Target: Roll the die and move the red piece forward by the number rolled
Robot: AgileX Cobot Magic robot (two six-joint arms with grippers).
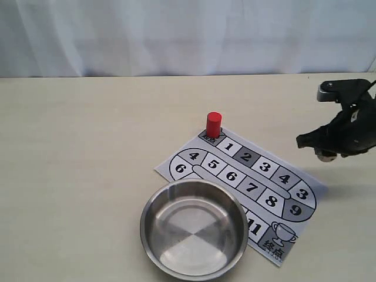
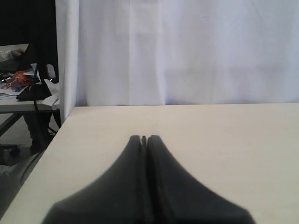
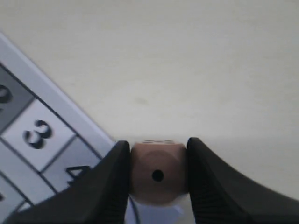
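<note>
Item 1. Desk (image 1: 88, 147): pale, flat top, white curtain (image 1: 176, 35) behind.

Item 2. Game board (image 1: 267, 167): printed sheet lying flat and askew on the desk, with numbered squares along a looping track.

Item 3. Red piece (image 1: 214, 123): upright on the start square at the board's far corner, just beside square 1.

Item 4. Steel bowl (image 1: 154, 207): sits at the near side, and its rim overlaps the board's near edge.

Item 5. Right tool (image 3: 158, 149): hangs above the desk off the board's right end, its shadow on the surface below. It is partly closed, with both fingers (image 3: 205, 186) pressed against opposite sides of the die.

Item 6. Die (image 3: 158, 175): tan cube gripped in the right tool, single-pip face towards the wrist camera, near the board edge by squares 3 and 4.

Item 7. Left tool (image 2: 144, 138): over bare desk, fingers closed flat together with nothing between them.
</note>
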